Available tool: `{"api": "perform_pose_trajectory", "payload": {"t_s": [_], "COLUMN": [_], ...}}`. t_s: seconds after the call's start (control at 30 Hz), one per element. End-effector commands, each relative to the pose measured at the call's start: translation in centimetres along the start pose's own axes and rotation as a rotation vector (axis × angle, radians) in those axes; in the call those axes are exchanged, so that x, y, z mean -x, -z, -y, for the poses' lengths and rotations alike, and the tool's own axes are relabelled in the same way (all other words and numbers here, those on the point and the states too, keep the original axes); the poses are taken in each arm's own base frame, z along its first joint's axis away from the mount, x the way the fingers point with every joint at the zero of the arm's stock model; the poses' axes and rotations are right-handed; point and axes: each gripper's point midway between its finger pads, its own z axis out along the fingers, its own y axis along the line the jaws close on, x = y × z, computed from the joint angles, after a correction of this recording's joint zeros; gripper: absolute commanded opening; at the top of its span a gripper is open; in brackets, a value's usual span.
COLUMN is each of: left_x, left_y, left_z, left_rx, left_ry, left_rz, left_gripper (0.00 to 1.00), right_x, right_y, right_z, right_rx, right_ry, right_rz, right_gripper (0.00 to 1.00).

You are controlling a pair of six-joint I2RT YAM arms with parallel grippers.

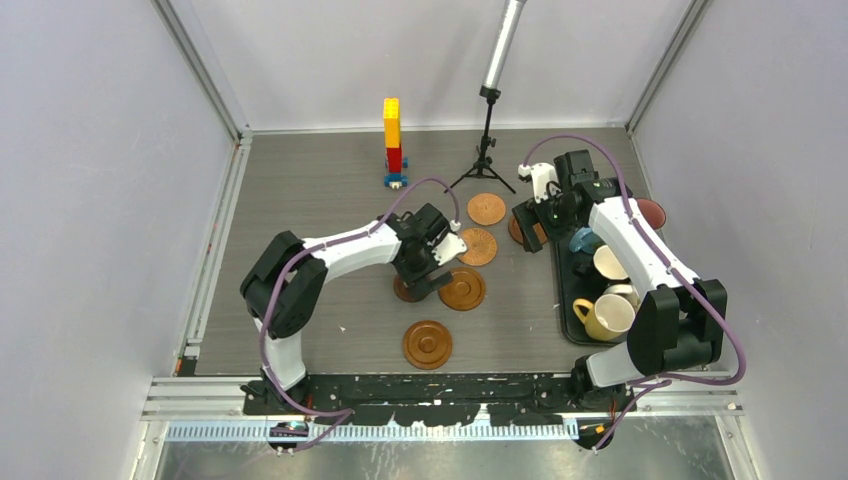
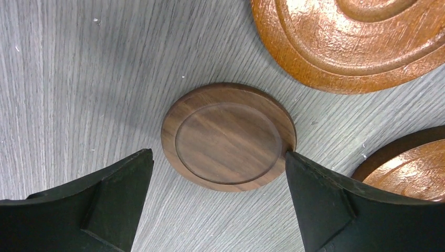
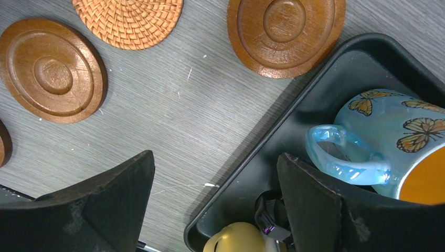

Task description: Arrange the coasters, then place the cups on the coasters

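Observation:
My left gripper (image 2: 218,154) hangs open over a dark walnut coaster (image 2: 228,136) flat on the table, its right fingertip (image 2: 294,163) touching the rim. Orange-brown coasters (image 2: 357,42) lie close by. From above, several coasters (image 1: 427,344) are spread mid-table round the left gripper (image 1: 420,280). My right gripper (image 3: 215,155) stands open and empty above the black tray's corner (image 3: 315,94). In the tray are cups: a light blue butterfly mug (image 3: 388,142), orange inside, and a cream-yellow mug (image 3: 236,239). Two ringed coasters (image 3: 52,71) and a woven one (image 3: 128,18) lie beyond.
A stack of yellow, red and blue bricks (image 1: 392,140) and a small black tripod (image 1: 487,150) stand at the back of the table. The black tray (image 1: 565,300) runs along the right side under the right arm, with a white cup (image 1: 610,262) in it.

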Motion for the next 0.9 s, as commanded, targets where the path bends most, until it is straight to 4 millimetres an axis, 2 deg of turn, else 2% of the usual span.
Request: {"api": "perform_pose_trajectory", "payload": {"t_s": [0.0, 0.1, 0.2, 0.4, 0.57, 0.77, 0.87], "left_x": [-0.8, -1.7, -3.0, -6.7, -10.1, -14.3, -16.1], "left_y": [-1.1, -0.9, -0.6, -0.3, 0.0, 0.4, 0.9], "left_z": [-1.1, -2.1, -4.3, -10.4, -16.6, -23.7, -26.0], "left_rx": [0.029, -0.006, 0.017, 0.073, 0.143, 0.234, 0.25], "left_ry": [0.031, 0.089, 0.133, 0.272, 0.422, 0.574, 0.612], "left_rz": [-0.027, -0.039, -0.057, -0.093, -0.114, -0.142, -0.153], "left_gripper": [0.97, 0.91, 0.87, 0.81, 0.75, 0.72, 0.71], "right_x": [1.1, 1.1, 1.1, 1.5, 1.6, 1.9, 2.2], "right_y": [0.5, 0.4, 0.2, 0.1, 0.0, -0.1, -0.1], "right_z": [0.6, 0.6, 0.6, 0.6, 0.5, 0.5, 0.6], "right_rx": [-0.022, -0.021, -0.015, -0.007, -0.001, 0.002, 0.0], "right_ry": [0.02, 0.026, 0.025, 0.02, 0.014, 0.01, 0.011], "right_rz": [0.028, 0.027, 0.023, 0.026, 0.026, 0.027, 0.031], "right_gripper": [0.91, 0.91, 0.91, 0.91, 0.91, 0.91, 0.91]}}
